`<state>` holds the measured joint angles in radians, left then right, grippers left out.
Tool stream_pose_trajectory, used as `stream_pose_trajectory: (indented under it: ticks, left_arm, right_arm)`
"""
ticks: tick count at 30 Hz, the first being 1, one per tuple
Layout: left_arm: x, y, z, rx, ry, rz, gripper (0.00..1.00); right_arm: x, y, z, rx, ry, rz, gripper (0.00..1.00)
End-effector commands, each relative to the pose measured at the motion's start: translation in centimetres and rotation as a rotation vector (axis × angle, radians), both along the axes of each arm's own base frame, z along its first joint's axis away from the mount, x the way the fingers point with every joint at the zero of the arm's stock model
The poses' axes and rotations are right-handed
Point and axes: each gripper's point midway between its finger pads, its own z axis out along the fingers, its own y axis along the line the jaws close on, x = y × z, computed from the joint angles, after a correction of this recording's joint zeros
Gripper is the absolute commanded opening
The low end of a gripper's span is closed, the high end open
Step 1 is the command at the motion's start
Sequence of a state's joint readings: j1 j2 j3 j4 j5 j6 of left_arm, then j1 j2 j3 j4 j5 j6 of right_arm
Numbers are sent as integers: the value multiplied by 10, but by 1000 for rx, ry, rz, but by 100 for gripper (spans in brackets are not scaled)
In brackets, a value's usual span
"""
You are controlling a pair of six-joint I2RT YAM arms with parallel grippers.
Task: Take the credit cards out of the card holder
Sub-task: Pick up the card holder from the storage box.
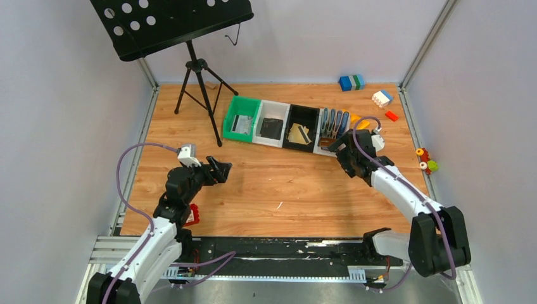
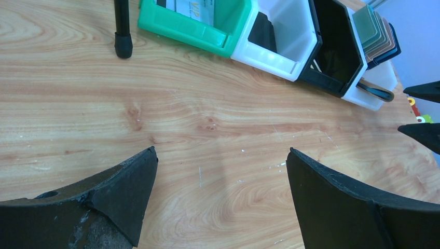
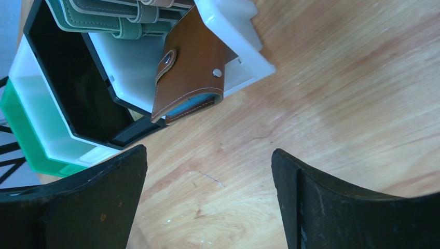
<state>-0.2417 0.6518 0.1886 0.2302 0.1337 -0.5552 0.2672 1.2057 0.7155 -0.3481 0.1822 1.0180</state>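
The brown leather card holder (image 3: 193, 62) leans out over the front rim of the rightmost white bin (image 3: 244, 57). Its tab strap is loose and a grey-blue inner edge shows at its lower end. My right gripper (image 3: 208, 151) is open over bare wood just short of it, touching nothing; from above it (image 1: 334, 144) sits at that bin's front. A black card (image 1: 272, 128) lies in the other white bin, a gold one (image 1: 297, 134) in the black bin, a pale one (image 2: 194, 8) in the green bin. My left gripper (image 2: 222, 151) hangs open and empty over mid-table (image 1: 223, 170).
A row of blue-grey holders (image 1: 334, 121) stands in the rightmost bin. A music stand's tripod (image 1: 199, 88) is planted left of the green bin (image 1: 242, 119). Toy bricks (image 1: 382, 98) lie at the back right, and a red one (image 1: 192, 215) by the left arm.
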Motion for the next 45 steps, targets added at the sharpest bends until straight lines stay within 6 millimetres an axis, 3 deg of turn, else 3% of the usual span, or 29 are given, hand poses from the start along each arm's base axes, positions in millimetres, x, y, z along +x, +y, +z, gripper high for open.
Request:
stream_pose_trajectory:
  ticks: [1, 7, 13, 16, 20, 24, 30, 36, 40, 45]
  left_arm:
    - [3, -3, 10, -6, -47, -19, 100]
    - [5, -5, 6, -6, -30, -29, 99]
    - [5, -5, 4, -1, -22, -24, 99]
    - [5, -4, 4, 1, -23, -22, 99]
    - [6, -3, 3, 4, -18, -18, 99]
    - [6, -4, 1, 5, -11, -18, 99]
    - [7, -6, 0, 0, -7, -30, 99]
    - [6, -7, 2, -5, -11, -37, 99]
    - [5, -12, 4, -19, -21, -65, 99]
    - [-1, -32, 13, -43, -61, -177, 98]
  right_arm:
    - [23, 16, 8, 146, -64, -66, 89]
    - [33, 9, -9, 155, -40, -165, 84]
    - [46, -2, -9, 164, -101, -262, 75]
    - [53, -4, -11, 142, -91, -281, 67]
    - [58, -3, -11, 142, -90, -282, 39]
    - [59, -2, -4, 149, -107, -273, 26]
    - [54, -9, 38, 103, -210, -223, 14]
    - [43, 4, 102, -8, -360, 36, 10]
    - [22, 27, 127, -25, -441, 272, 12]
    - [-22, 73, 153, 37, -568, 652, 14]
